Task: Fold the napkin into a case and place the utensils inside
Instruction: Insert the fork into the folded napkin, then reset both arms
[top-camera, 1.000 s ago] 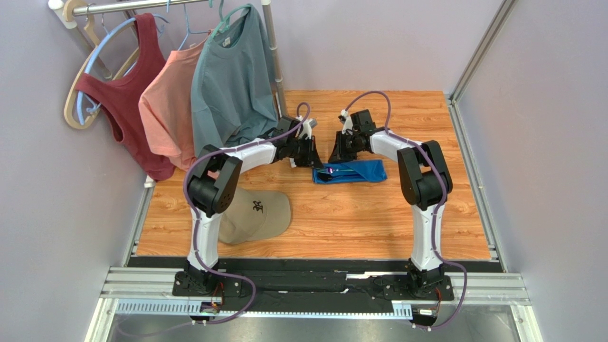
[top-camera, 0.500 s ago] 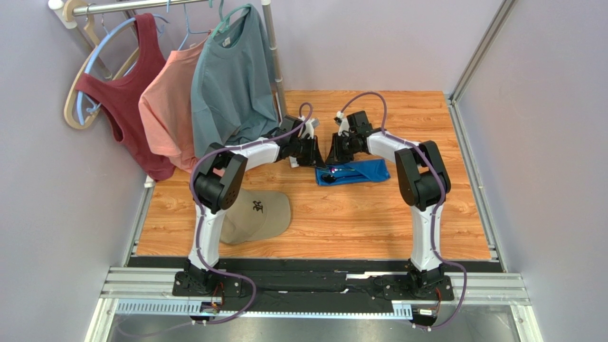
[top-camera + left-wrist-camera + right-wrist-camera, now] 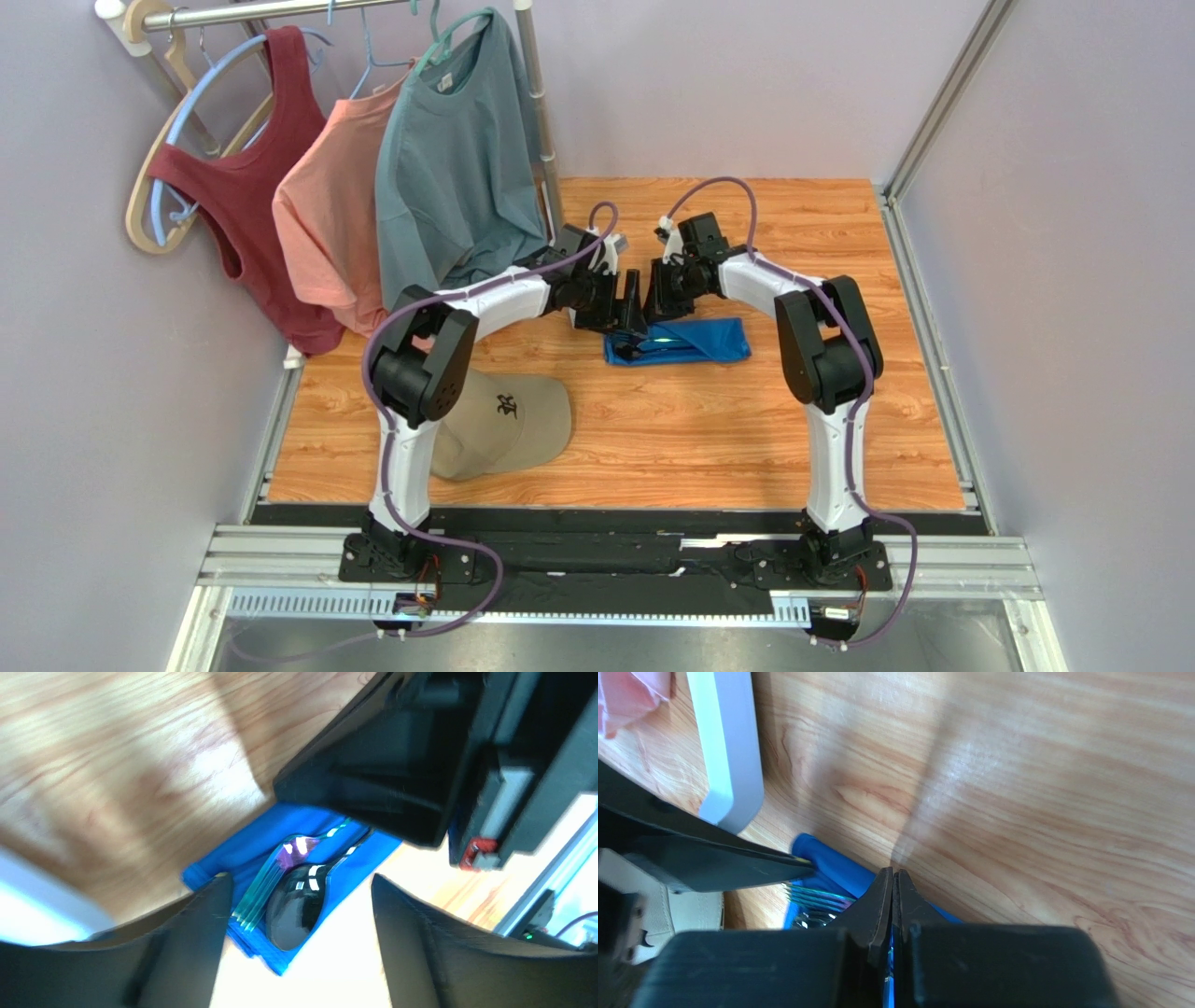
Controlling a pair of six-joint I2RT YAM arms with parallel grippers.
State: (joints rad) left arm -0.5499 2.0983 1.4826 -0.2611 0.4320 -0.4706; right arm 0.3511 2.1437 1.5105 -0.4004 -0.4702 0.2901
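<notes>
Your left gripper [image 3: 300, 885] hangs wide open with nothing between its fingers, right over the end of the napkin [image 3: 235, 859]. I'd judge that's a let-go pose, leaving the cutlery to lie free. Nearest you, at 8 o'clock on the table [image 3: 673, 434], sits the tan cap [image 3: 498, 417], well apart from the action. Further in, just past centre toward 12, the napkin lies folded into a long flat case. The fork [image 3: 261, 885] and spoon [image 3: 298, 910] lie side by side on it, heads showing at its 9 o'clock end. Your right gripper [image 3: 892, 876] is pressed shut, tips at the cloth's edge, likely steadying it. Whether it pinches any cloth, you can't tell. Farthest, at 10 o'clock, shirts [image 3: 421, 182] hang on a rail.
</notes>
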